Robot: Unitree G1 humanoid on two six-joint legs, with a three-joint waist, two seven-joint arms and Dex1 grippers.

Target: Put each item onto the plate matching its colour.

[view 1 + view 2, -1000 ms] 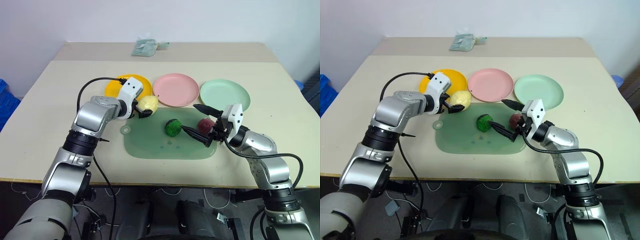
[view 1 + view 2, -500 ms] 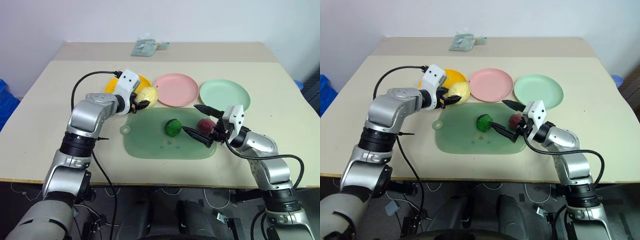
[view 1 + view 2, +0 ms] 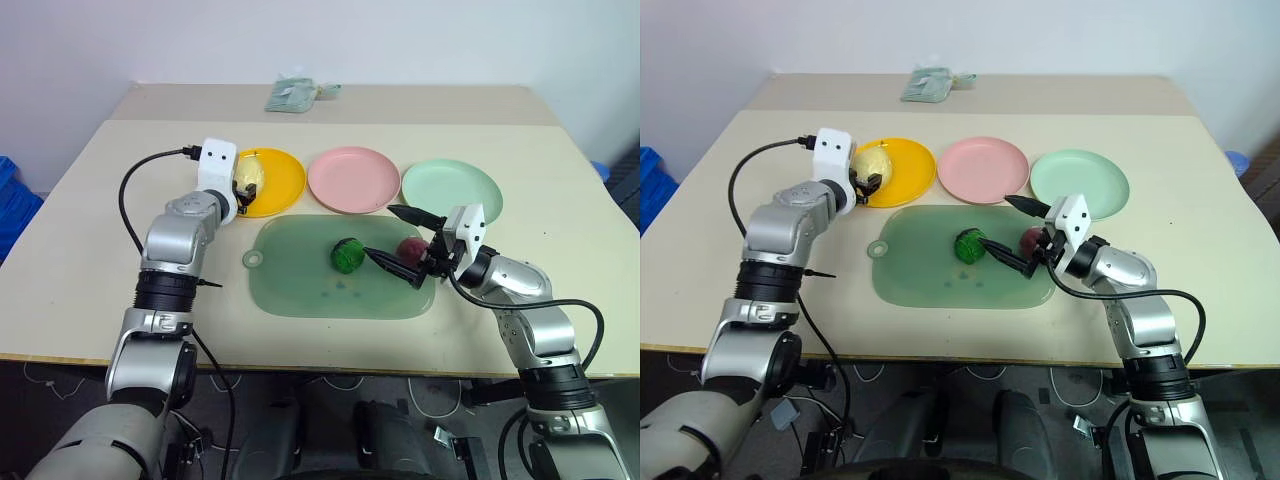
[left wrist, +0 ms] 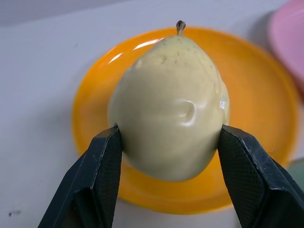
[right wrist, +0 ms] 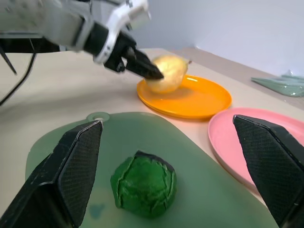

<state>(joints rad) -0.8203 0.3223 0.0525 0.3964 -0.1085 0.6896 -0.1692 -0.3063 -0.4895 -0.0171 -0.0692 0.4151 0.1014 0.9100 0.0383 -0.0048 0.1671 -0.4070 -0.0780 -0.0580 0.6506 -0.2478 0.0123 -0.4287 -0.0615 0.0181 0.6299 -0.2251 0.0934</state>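
Yellow pear (image 4: 170, 102) pinched by left gripper (image 4: 168, 156) over orange plate (image 4: 259, 90); lower gently, release squarely. Right gripper (image 5: 166, 156) gapes empty.

Bright even overhead light, soft short shadows on the desk (image 3: 90, 250), glare streaks on the orange plate (image 4: 95, 90), blurred close-up edges

So the two head cams look forward and down over the whole table (image 3: 90, 260) from above, and they share nearly the same scene. The left wrist cam sits super close, facing the yellow lump (image 4: 171, 102) with the orange plate (image 4: 90, 114) behind it. The right wrist cam looks low across the green mat (image 5: 199, 190), with the dark green lump (image 5: 144, 184) near; it catches that same orange plate in mid-frame too.
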